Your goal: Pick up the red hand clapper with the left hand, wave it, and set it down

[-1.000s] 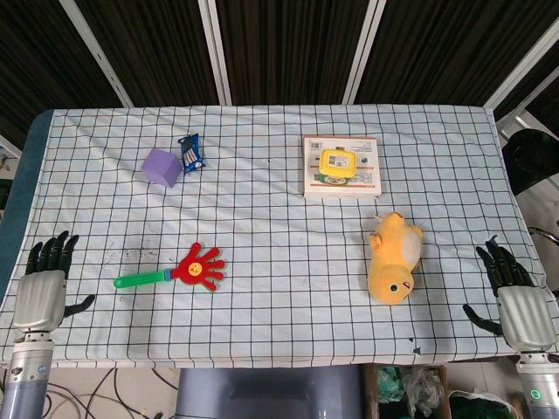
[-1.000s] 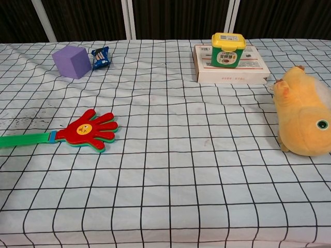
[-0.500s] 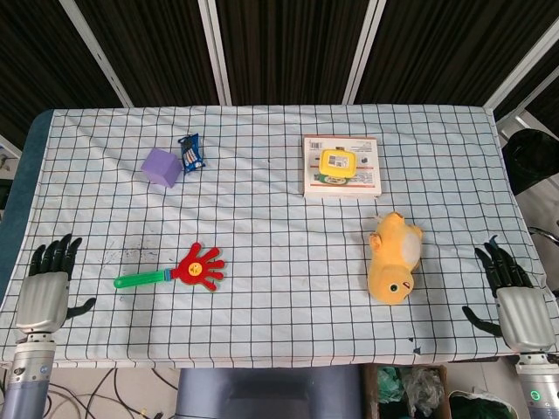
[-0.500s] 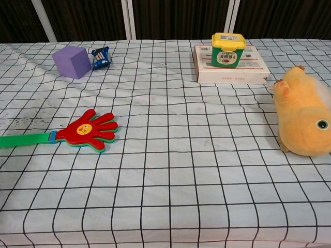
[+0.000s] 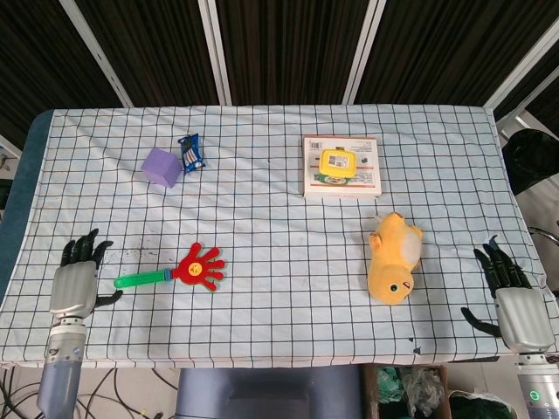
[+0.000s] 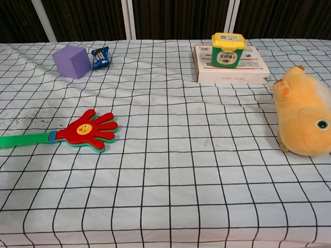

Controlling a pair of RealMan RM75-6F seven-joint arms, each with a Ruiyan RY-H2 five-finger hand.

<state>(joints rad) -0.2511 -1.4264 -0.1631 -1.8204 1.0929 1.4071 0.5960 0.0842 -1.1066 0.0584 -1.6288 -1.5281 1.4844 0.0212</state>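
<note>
The red hand clapper point(image 5: 198, 266) lies flat on the checked cloth, its green handle point(image 5: 140, 280) pointing left; the chest view shows it too, clapper point(image 6: 89, 130) with handle point(image 6: 23, 139). My left hand point(image 5: 76, 281) hovers open at the table's left front, a short way left of the handle's end, fingers spread, holding nothing. At the right front edge my right hand point(image 5: 511, 297) is open and empty. Neither hand appears in the chest view.
A purple cube point(image 5: 162, 167) and a small blue packet point(image 5: 190, 152) sit at the back left. A yellow-lidded green tub point(image 5: 340, 163) stands on a flat box point(image 5: 341, 167) at the back centre. A yellow plush toy point(image 5: 394, 257) lies to the right.
My left hand has moved right and slightly forward, closer to the green handle's end. The clapper and the right hand have stayed put.
</note>
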